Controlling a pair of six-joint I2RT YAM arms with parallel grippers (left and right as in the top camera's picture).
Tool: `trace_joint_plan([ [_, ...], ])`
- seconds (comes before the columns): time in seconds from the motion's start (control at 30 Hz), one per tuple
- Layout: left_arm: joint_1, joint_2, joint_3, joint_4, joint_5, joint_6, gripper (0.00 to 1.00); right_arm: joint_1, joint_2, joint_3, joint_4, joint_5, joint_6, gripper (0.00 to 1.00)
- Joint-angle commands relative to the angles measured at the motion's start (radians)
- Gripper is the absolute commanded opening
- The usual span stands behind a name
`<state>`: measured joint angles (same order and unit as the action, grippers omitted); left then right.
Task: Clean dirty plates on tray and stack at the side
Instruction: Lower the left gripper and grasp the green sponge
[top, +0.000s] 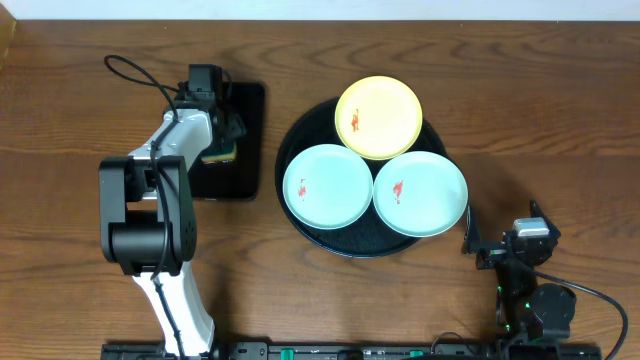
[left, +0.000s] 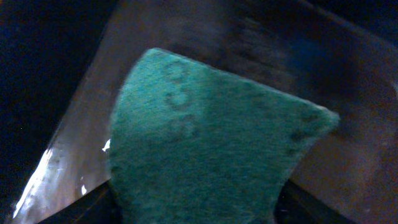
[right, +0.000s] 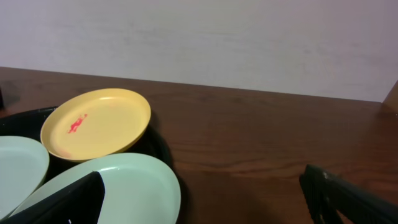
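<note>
Notably, yellow plate (top: 378, 118), left mint plate (top: 328, 186), right mint plate (top: 420, 193) each red-smeared.

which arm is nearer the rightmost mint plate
Right. The right arm sits just past the rim of the round tray beside that mint plate; the left arm is far across the tray, over the sponge.
</note>
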<state>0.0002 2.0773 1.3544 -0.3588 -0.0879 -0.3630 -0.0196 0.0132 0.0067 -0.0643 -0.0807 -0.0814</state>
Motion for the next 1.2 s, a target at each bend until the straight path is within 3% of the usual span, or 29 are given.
trace_joint_plan([
  [0.0, 0.004, 0.023, -0.002, -0.002, -0.010, 0.004, 0.60, -0.006, -0.001, -0.001, -0.004, 0.001, -0.010, 0.99],
  [0.07, 0.004, 0.012, -0.002, -0.002, -0.010, 0.003, 0.50, -0.006, -0.001, -0.001, -0.004, 0.002, -0.010, 0.99],
  [0.17, 0.004, -0.016, -0.002, -0.007, -0.010, 0.003, 0.28, -0.006, -0.001, -0.001, -0.004, 0.002, -0.010, 0.99],
  [0.37, 0.000, -0.155, -0.002, -0.045, -0.004, 0.002, 0.14, -0.006, -0.001, -0.001, -0.004, 0.002, -0.010, 0.99],
  [0.77, -0.042, -0.409, -0.002, -0.073, 0.002, 0.000, 0.08, -0.006, -0.001, -0.001, -0.004, 0.002, -0.010, 0.99],
  [0.93, -0.044, -0.394, -0.012, -0.074, -0.002, 0.000, 0.07, -0.006, -0.001, -0.001, -0.004, 0.002, -0.010, 0.99],
  [1.1, -0.043, -0.253, -0.026, -0.051, -0.166, 0.008, 0.07, -0.006, -0.001, -0.001, -0.004, 0.001, -0.010, 0.99],
  [1.17, -0.043, -0.209, -0.026, -0.063, -0.162, 0.007, 0.07, -0.006, -0.001, -0.001, -0.004, 0.002, -0.010, 0.99],
])
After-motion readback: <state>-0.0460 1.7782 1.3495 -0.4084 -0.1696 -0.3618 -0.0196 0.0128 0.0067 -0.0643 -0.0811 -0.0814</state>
